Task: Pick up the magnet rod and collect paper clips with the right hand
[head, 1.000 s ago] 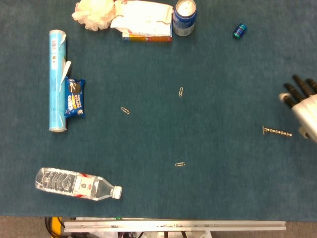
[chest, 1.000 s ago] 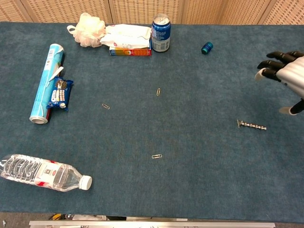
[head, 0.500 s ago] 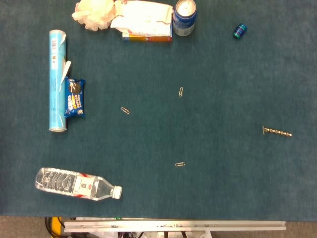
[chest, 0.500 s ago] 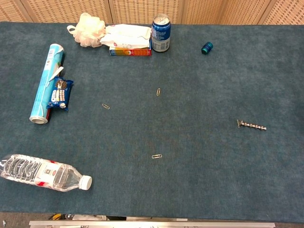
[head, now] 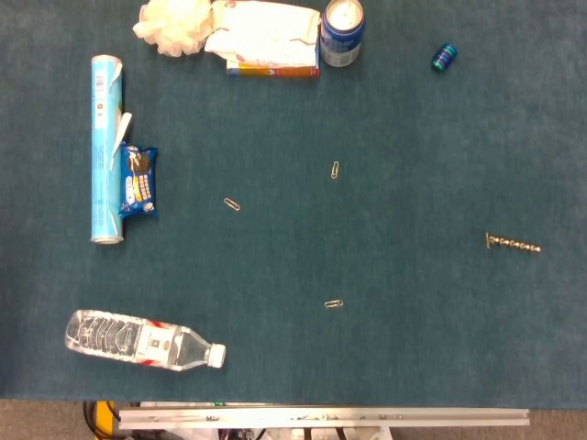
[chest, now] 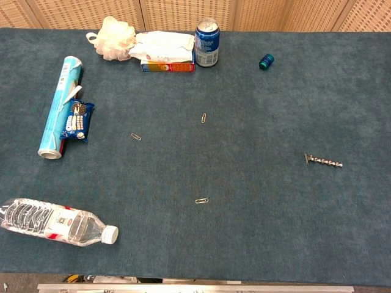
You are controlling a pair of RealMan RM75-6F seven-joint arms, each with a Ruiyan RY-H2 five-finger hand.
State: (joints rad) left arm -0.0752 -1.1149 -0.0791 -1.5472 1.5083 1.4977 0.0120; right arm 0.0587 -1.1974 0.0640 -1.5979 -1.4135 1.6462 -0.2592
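The magnet rod [head: 513,244] [chest: 324,161], a short beaded silver stick, lies flat on the blue cloth at the right side. Three paper clips lie loose: one at centre top [head: 336,170] [chest: 203,118], one to its left [head: 232,204] [chest: 135,137], one nearer the front edge [head: 334,303] [chest: 201,201]. Neither hand shows in either view.
Along the far edge sit a white mesh sponge [head: 174,25], a tissue pack on a box [head: 264,38], a blue can [head: 341,32] and a small blue-green cylinder [head: 444,57]. A blue tube [head: 106,148] and cookie pack [head: 138,181] lie left; a water bottle [head: 142,340] lies front left.
One second ago the right hand hovered at the right edge near the magnet rod; it has since left both views. Nothing on the cloth has moved.
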